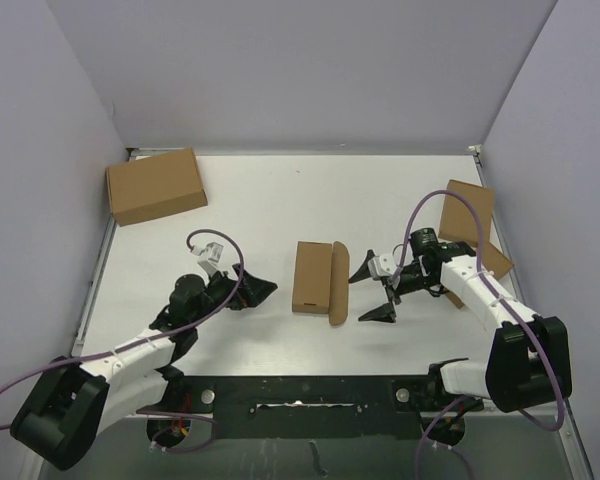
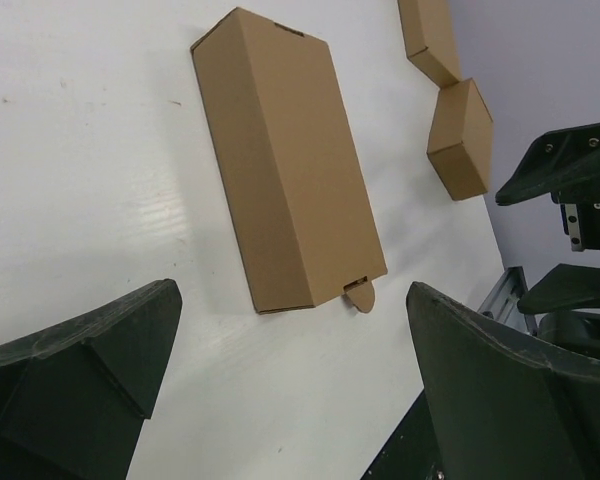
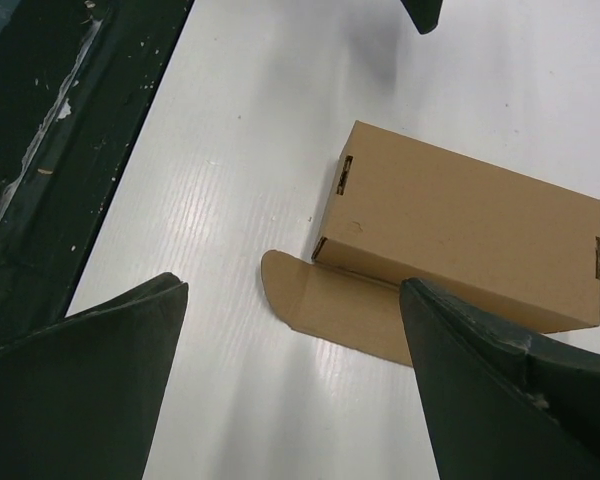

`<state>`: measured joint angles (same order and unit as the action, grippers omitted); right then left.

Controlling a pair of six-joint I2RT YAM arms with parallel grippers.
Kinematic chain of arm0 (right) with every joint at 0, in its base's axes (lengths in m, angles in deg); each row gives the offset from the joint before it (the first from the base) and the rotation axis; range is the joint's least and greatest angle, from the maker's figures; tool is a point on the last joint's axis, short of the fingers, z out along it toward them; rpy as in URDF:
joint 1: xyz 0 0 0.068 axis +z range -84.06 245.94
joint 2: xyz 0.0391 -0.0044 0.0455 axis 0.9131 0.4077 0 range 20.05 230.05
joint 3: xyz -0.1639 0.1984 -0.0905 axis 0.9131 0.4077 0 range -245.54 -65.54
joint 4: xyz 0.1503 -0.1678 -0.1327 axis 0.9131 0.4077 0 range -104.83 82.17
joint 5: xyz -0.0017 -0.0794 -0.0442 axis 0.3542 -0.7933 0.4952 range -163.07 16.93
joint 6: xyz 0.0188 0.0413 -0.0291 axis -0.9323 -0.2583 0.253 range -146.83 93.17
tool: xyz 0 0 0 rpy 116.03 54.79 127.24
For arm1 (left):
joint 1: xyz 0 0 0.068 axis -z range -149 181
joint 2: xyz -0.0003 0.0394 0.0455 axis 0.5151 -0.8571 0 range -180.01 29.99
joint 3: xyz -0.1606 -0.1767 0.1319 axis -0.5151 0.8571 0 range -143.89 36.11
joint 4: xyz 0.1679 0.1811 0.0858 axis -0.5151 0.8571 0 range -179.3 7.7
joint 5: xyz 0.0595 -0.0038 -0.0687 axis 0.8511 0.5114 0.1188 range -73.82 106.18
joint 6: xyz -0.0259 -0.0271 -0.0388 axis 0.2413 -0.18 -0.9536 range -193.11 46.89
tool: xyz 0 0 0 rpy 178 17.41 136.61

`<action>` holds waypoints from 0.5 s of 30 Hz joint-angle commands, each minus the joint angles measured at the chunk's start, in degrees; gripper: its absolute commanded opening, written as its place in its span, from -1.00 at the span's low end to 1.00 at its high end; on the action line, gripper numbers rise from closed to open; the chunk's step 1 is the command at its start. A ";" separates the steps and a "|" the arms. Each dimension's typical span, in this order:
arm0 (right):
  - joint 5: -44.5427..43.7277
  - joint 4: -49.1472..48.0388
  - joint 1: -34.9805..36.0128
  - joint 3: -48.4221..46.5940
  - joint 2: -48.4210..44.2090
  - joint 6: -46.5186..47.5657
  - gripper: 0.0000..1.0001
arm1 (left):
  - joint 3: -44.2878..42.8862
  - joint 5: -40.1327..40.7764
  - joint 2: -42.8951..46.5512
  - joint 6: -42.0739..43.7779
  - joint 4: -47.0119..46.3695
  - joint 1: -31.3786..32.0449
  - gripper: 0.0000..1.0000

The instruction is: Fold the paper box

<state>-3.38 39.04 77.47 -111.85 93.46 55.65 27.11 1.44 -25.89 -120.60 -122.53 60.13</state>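
The paper box (image 1: pixel 313 277) lay in the middle of the surface (image 1: pixel 250 200), its flap (image 1: pixel 339 285) on its right, between the left gripper (image 1: pixel 261 290) and the right gripper (image 1: pixel 362 297), touching neither. A larger carton (image 1: pixel 156 186) sat at the far left corner and two small boxes (image 1: pixel 468 210) at the far right.

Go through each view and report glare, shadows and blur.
Top external: even, soft light, the paper box sharp, shadows faint. Left wrist: streaky sheen on the table beside the box; near fingers dark, soft-edged. Right wrist: same sheen, a blurred shadow at the top, fingers almost black.
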 commanded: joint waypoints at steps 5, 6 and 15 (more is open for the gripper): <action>-0.77 0.24 -0.27 -0.28 -1.48 4.75 0.81 | -6.10 -6.29 -5.40 3.51 0.71 -0.56 0.84; -2.38 -0.80 0.29 0.73 -1.70 4.80 0.81 | -6.23 -6.16 -5.57 3.72 0.93 -0.40 0.84; -18.18 -15.06 14.06 5.80 1.72 -0.38 0.53 | -10.59 -3.76 -14.38 4.86 -1.98 2.05 0.75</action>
<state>-15.02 31.83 87.96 -106.67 93.72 57.29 21.45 -2.74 -36.12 -117.95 -121.24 60.94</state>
